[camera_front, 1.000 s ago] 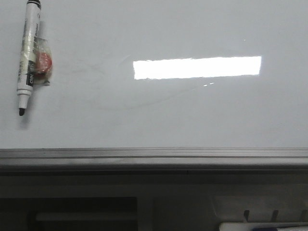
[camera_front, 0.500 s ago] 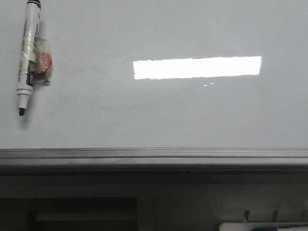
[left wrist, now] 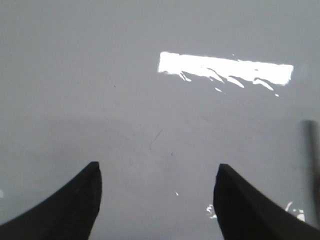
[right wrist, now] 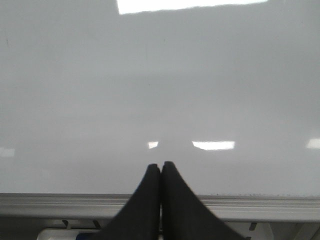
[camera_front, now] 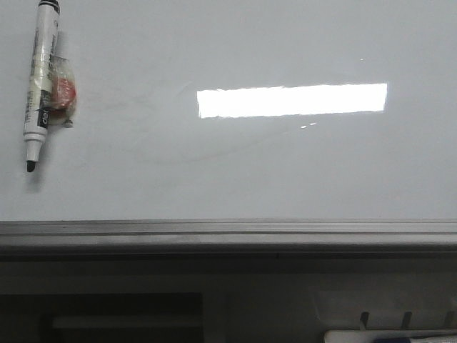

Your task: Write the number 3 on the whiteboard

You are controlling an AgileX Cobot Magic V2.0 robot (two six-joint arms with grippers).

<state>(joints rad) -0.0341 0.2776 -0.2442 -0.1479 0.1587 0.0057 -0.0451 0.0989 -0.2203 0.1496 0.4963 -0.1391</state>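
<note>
The whiteboard (camera_front: 285,164) fills the front view, glossy pale grey with faint smudges, a bright rectangular reflection (camera_front: 293,100) and a grey metal edge rail (camera_front: 228,232). No number 3 shows on it. A marker pen (camera_front: 40,82) lies at the far left, uncapped, black tip toward the rail, with a small red-and-clear object (camera_front: 63,94) taped to it. Neither gripper shows in the front view. My left gripper (left wrist: 157,172) is open and empty over bare board (left wrist: 125,100). My right gripper (right wrist: 161,166) is shut and empty above the board's rail (right wrist: 260,205).
Below the rail is a dark shelf area with a white tray (camera_front: 389,336) at the lower right. A dark thin edge (left wrist: 312,155) shows at the side of the left wrist view.
The whole scene has shifted very slightly left in the front view. Nothing else has changed.
</note>
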